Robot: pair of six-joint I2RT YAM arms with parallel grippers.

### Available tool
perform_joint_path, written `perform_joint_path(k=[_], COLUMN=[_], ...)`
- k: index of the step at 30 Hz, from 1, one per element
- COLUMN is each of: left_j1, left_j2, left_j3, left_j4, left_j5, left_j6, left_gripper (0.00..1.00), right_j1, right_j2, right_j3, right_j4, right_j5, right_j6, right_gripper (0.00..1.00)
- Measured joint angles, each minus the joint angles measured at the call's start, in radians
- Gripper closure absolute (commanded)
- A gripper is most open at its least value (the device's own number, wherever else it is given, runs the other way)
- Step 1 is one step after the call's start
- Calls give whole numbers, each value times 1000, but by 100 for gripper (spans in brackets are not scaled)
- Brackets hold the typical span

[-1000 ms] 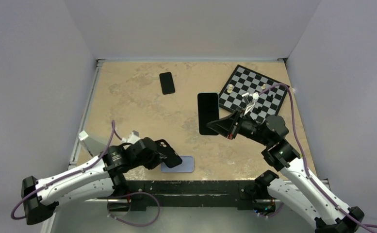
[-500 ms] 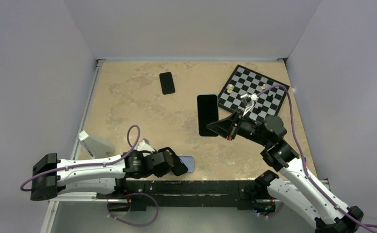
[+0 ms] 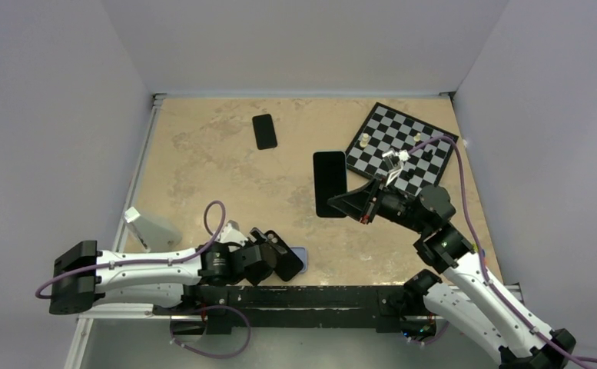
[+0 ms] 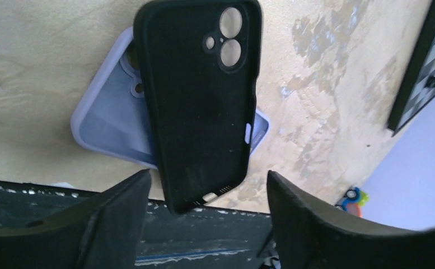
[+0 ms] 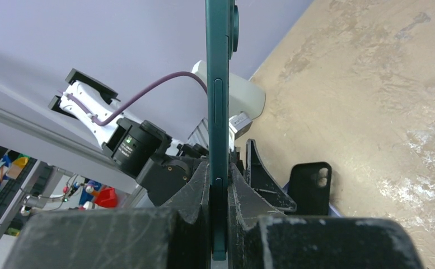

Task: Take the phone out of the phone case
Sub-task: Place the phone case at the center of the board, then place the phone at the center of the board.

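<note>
My right gripper (image 3: 339, 202) is shut on the phone (image 3: 329, 181), which it holds above the table. In the right wrist view the phone (image 5: 218, 84) stands edge-on, teal-sided, pinched between the jaws of that gripper (image 5: 219, 168). The lavender phone case (image 4: 108, 112) lies flat at the near table edge, hollow side up. Only a sliver of the phone case (image 3: 301, 254) shows in the top view. A black case (image 4: 201, 101) with open camera holes lies across it. My left gripper (image 4: 206, 179) is open, its fingers either side of the black case's (image 3: 286, 257) near end without touching it.
A small black phone (image 3: 263, 131) lies at the back of the table. A chessboard (image 3: 401, 146) with a few pieces sits at the back right, close behind my right arm. A pale wedge-shaped block (image 3: 147, 227) stands at the left edge.
My left gripper carried the black case down toward the near edge, then opened and left it lying on the lavender case. The right gripper has barely moved with the phone.
</note>
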Motion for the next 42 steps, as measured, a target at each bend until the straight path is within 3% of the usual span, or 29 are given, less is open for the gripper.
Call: perform_joint_path(k=[5, 10, 14, 16, 18, 20, 22, 25, 28, 31, 38, 42], left_j1=[0, 0, 3, 14, 61, 167, 293, 414, 483, 510, 584, 598], left_j2=[-91, -171, -205, -237, -293, -342, -360, -311, -200, -99, -48, 42], left_j3=[0, 35, 148, 205, 224, 224, 227, 252, 282, 284, 257, 254], left_j4=[-46, -158, -306, -307, -171, 16, 172, 315, 478, 604, 768, 957], left_j5=[6, 35, 6, -51, -53, 63, 234, 468, 707, 872, 1001, 1085], left_j6=[-3, -3, 42, 187, 487, 785, 980, 1137, 1207, 1224, 1184, 1084], left_gripper=[0, 1, 2, 1, 0, 0, 0, 2, 12, 33, 48, 70], right_j1=[-1, -1, -1, -1, -1, -1, -1, -1, 0, -1, -5, -1], right_j2=[3, 19, 42, 51, 64, 80, 91, 108, 135, 167, 179, 200], right_j3=[-12, -13, -21, -33, -45, -61, -84, -125, -159, -182, -200, -200], right_j4=[-2, 0, 4, 4, 6, 19, 52, 152, 257, 345, 492, 579], right_j5=[0, 0, 1, 0, -1, -10, -37, -95, -147, -178, -187, -204], right_j6=[0, -1, -3, -4, -4, -2, 7, 42, 81, 122, 194, 225], right_gripper=[100, 100, 100, 100, 100, 100, 100, 100, 100, 100, 100, 100])
